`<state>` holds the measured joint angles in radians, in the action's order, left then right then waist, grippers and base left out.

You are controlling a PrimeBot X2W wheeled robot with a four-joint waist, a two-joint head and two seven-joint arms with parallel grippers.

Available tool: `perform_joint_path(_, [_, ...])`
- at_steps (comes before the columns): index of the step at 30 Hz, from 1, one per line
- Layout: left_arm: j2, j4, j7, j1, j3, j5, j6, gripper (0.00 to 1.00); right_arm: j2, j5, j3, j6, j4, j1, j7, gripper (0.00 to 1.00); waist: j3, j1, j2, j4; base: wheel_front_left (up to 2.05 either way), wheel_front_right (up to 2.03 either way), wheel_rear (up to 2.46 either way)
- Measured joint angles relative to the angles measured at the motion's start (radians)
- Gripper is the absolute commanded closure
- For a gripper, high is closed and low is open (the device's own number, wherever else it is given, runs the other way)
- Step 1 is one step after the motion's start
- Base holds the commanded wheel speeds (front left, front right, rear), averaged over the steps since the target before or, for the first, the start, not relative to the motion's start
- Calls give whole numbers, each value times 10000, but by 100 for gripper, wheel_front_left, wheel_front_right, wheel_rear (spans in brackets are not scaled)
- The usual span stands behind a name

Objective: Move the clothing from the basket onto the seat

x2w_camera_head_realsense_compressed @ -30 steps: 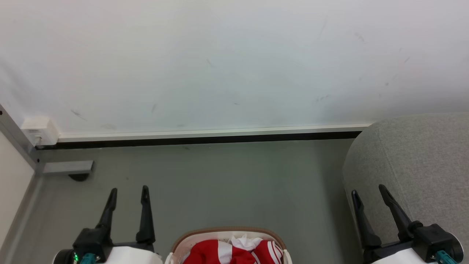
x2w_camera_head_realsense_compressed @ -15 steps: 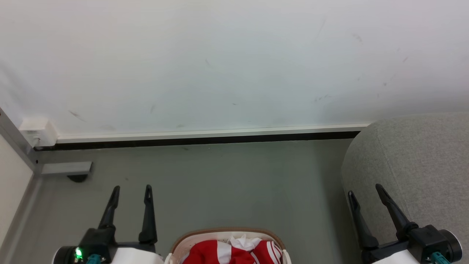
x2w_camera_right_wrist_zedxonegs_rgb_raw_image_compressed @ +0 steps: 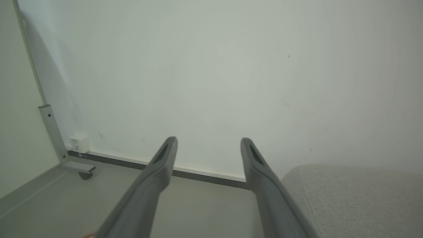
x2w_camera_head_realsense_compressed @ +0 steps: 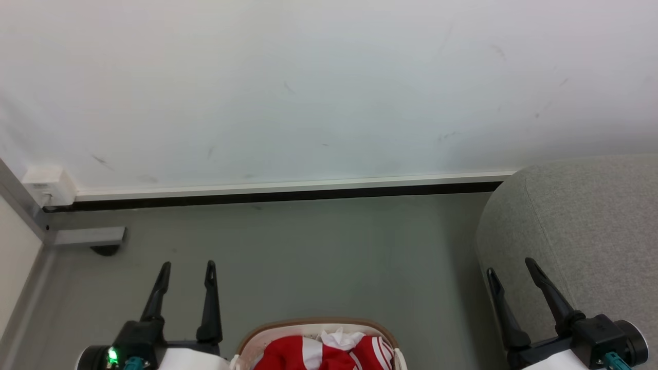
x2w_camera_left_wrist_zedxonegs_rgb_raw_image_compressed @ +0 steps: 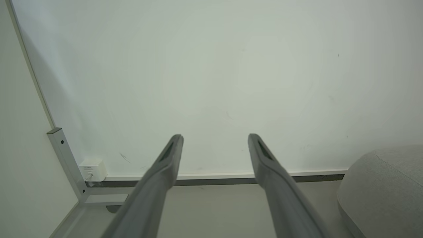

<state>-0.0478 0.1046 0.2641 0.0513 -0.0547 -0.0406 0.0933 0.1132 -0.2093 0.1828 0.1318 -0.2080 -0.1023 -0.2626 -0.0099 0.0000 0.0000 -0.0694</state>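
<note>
Clothing point(x2w_camera_head_realsense_compressed: 280, 355): soft, light, I reckon; I'd pinch a raised fold.
Left gripper point(x2w_camera_head_realsense_compressed: 187, 264), right gripper point(x2w_camera_head_realsense_compressed: 509, 265): spread wide, empty.

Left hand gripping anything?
No, the left hand is wide open with nothing in it.

Black tapered fingers point(x2w_camera_head_realsense_compressed: 208, 303) on left gripper point(x2w_camera_head_realsense_compressed: 187, 264) and right gripper point(x2w_camera_head_realsense_compressed: 509, 265); white forearms point(x2w_camera_head_realsense_compressed: 195, 362), seemingly teal connectors point(x2w_camera_head_realsense_compressed: 134, 363).

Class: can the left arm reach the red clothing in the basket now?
Probably yes: the open left tool is beside the brown-rimmed white plastic basket; nothing covers the soft red white-striped clothing.
</note>
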Motion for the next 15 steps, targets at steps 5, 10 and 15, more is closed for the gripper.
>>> perform_joint_path(5, [0, 104, 0, 4, 0, -31, -50, 0, 150, -86, 67, 0, 2, -123, 0, 0, 154, 0, 0, -34, 0, 0, 0])
perform_joint_path(10, [2, 171, 0, 99, -81, -44, -178, 0, 278, -351, 178, 0, 6, -407, 0, 0, 487, 0, 0, -86, 0, 0, 0])
perform_joint_path(15, [2, 213, 0, 520, -165, -46, -228, 0, 522, -558, 174, 0, 127, -959, -19, 0, 1092, 0, 0, -126, 0, 0, 0])
